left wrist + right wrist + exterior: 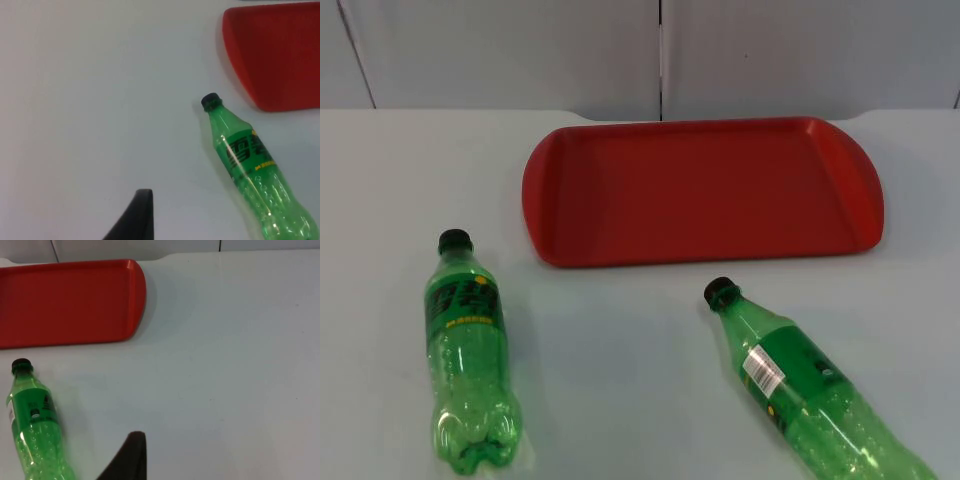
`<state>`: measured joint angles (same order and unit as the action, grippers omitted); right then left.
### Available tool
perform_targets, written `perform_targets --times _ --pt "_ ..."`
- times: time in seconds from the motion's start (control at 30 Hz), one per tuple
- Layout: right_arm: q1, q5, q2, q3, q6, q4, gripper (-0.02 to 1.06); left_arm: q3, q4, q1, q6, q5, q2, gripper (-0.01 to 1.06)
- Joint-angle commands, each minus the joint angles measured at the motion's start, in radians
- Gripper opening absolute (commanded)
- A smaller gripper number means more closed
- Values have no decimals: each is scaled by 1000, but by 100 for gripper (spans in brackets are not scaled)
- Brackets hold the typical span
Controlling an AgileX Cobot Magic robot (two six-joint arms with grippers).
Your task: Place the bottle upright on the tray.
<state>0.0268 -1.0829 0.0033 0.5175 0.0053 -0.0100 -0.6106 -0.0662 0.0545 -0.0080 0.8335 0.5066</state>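
Note:
Two green plastic bottles with black caps lie on their sides on the white table. The left bottle (468, 350) (245, 160) points its cap toward the back. The right bottle (810, 395) (35, 435) lies slanted, its cap toward the red tray (700, 190) (280, 55) (65, 302). The tray sits flat at the back with nothing on it. My left gripper (137, 215) hangs above bare table, well apart from the left bottle. My right gripper (127, 457) hangs above bare table, well apart from the right bottle. Neither touches anything.
The grey partition wall (660, 50) rises just behind the tray. Bare white table (620, 360) lies between the two bottles and along the tray's front rim.

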Motion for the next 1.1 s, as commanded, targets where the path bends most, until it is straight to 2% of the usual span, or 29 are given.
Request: perform_targets --times 0.0,0.57,0.8,1.07 --pt "-6 5 -3 -2 2 -1 105 -6 -22 4 -9 -39 42 105" --pt "-6 5 -3 -2 2 -1 105 -8 -74 4 -9 -199 335 105" --pt "-6 5 -3 -2 2 -1 105 -76 -83 4 -9 -189 445 105" --pt "-6 5 -3 -2 2 -3 105 -170 -180 4 24 -166 535 105"
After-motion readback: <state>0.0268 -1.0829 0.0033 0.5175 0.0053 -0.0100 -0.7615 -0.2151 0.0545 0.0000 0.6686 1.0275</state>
